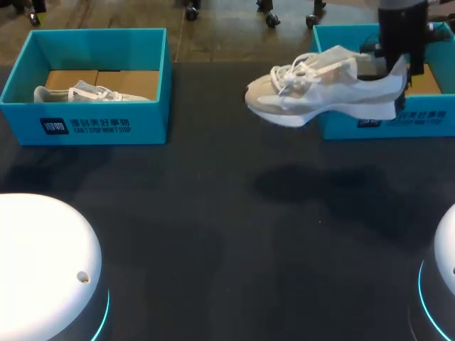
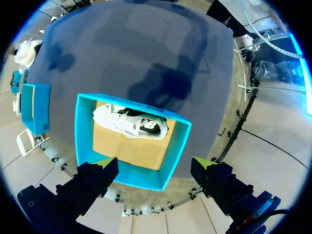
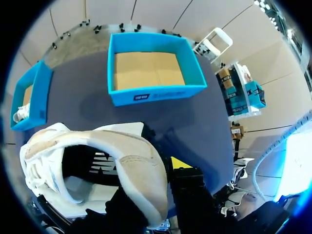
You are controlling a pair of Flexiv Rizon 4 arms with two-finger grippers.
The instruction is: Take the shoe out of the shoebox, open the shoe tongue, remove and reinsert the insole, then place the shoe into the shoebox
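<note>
the right gripper (image 1: 402, 69) holds the shoe (image 1: 323, 89) in the air by its heel, toe pointing toward the middle of the table (image 1: 213, 227). the shoe hangs just in front of the right box (image 1: 426, 122), clear of its wall and touching nothing else. in the right wrist view the fingers pinch the heel collar. 1 yellow tip (image 3: 179, 163) lies against the outside of the heel and the other finger goes down inside the opening, so the right gripper (image 3: 158, 183) is closed on that wall, only as wide as its thickness. a heel grip leaves the laces and tongue free, which probably suits the tongue-opening step to come. ahead of the shoe (image 3: 92, 161) that view shows the box (image 3: 156, 92) with only its cardboard floor.

the left gripper (image 2: 153, 170) hovers high over the left box (image 2: 83, 126), fingers spread wide with nothing between them. an other shoe (image 2: 129, 122) sits upright in that box against 1 wall, untouched. the left arm looks parked out of the way.

by my reading the take-out step is done, and the tongue and insole steps are not yet done.
</note>
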